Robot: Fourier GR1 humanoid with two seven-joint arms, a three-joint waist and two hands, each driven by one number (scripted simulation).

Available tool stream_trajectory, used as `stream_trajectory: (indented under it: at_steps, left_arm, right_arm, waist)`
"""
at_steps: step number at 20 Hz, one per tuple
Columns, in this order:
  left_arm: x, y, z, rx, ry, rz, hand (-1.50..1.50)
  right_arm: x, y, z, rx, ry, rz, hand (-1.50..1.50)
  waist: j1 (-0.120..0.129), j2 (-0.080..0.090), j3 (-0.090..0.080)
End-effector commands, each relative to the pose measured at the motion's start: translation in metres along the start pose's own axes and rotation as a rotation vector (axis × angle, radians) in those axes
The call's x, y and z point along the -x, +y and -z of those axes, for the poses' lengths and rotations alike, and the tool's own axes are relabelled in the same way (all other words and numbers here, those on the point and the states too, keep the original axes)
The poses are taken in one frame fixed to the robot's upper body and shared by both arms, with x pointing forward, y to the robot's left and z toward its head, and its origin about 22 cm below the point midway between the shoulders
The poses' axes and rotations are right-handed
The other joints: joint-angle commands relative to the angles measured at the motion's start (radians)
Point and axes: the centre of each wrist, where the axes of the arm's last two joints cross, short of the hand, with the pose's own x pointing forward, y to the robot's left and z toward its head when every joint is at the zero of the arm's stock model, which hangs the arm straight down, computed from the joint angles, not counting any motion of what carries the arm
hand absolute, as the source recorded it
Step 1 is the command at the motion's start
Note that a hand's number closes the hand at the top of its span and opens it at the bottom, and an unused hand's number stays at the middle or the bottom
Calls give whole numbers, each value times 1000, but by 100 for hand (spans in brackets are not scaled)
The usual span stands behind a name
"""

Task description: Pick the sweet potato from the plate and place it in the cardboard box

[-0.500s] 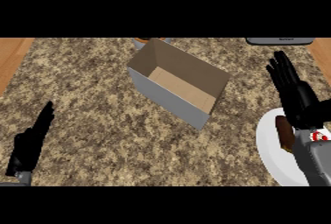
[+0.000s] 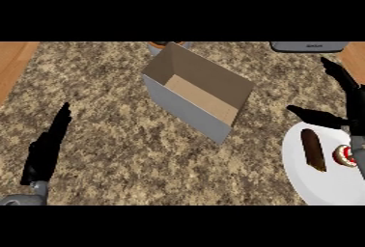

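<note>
Sweet potato (image 2: 312,149) lies on the white plate (image 2: 303,164) at the near right of the tabletop (image 2: 121,144), a dark brown spindle whose long axis runs nearly away from the robot, its far end tipped slightly to the left. The right robot hand (image 2: 348,99) is the nearer one by a wide margin: it hangs open just beyond the plate's far rim, fingers stretched away from the robot and the thumb reaching out to the left, so the sweet potato sits just behind and below that thumb, toward the robot. Nothing is held; the hand is apart from the vegetable. To take it, I judge the hand must draw back toward the robot and come down, closing across the short width and not along the length. A small red and white thing (image 2: 345,155) lies on the plate just right of the sweet potato, close to the forearm. The cardboard box (image 2: 200,91) stands open to the left of that hand, well apart. The left robot hand (image 2: 49,144) rests open at the far left.
</note>
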Motion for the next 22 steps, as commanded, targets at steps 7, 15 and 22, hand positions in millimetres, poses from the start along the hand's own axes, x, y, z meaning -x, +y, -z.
stream_trajectory:
  at_steps: [7,15,22]
  left_arm:
    - [-9,-27,-14,-1,-1,-10,0]
    - [-23,-22,-7,3,-3,-17,0]
    - [-28,-27,-9,29,-24,-2,0]
  right_arm:
    - [42,-13,-36,79,4,-298,-150]
    - [18,-52,-24,-281,223,-772,-150]
    - [-15,-3,-27,-580,476,-940,-150]
  waist:
    - [1,-8,6]
    - [-7,-15,0]
    - [16,-10,3]
